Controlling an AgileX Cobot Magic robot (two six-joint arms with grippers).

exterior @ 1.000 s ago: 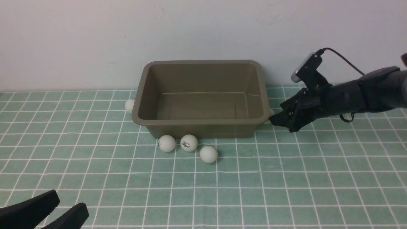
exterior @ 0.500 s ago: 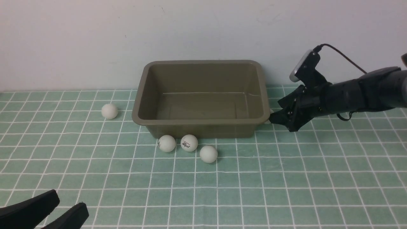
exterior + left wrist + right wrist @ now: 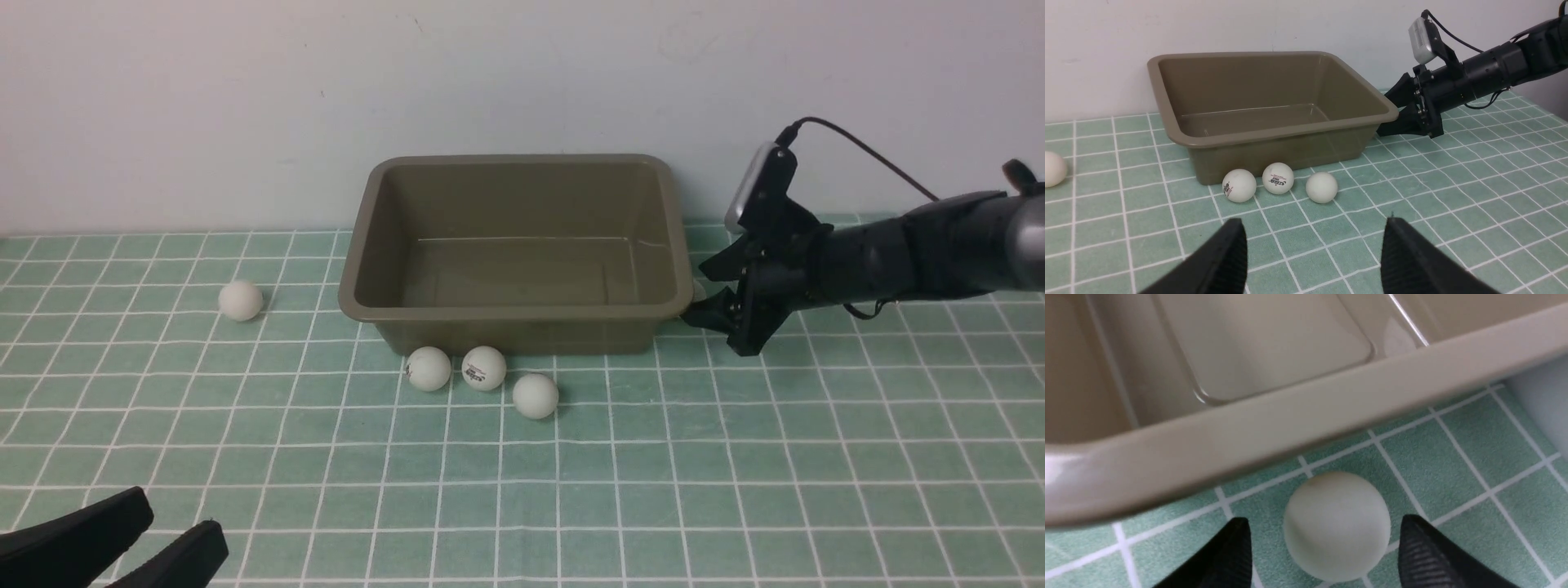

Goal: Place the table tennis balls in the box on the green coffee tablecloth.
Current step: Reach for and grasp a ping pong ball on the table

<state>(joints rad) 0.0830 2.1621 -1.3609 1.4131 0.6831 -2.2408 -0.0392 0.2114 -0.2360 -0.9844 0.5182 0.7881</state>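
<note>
Green cloth (image 3: 735, 457): R gripper (image 3: 1323, 524) spread round 1 ball (image 3: 1337, 502), not touching. L gripper (image 3: 1314, 222) spread, empty. 5 balls (image 3: 484, 367), 1 box (image 3: 514, 311).

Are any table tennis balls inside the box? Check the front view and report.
No, the box is bare inside, and the table tennis balls in view all lie outside it on the green tablecloth.

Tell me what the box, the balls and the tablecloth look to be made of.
Box: likely moulded plastic, olive-brown, semi-gloss; smooth rounded corners and soft highlights on its floor.
Balls: probably plastic, matte white; even dull surface, printed logos on two.
Tablecloth: unclear, perhaps coated fabric or vinyl; flat, mint green, printed white grid.
</note>
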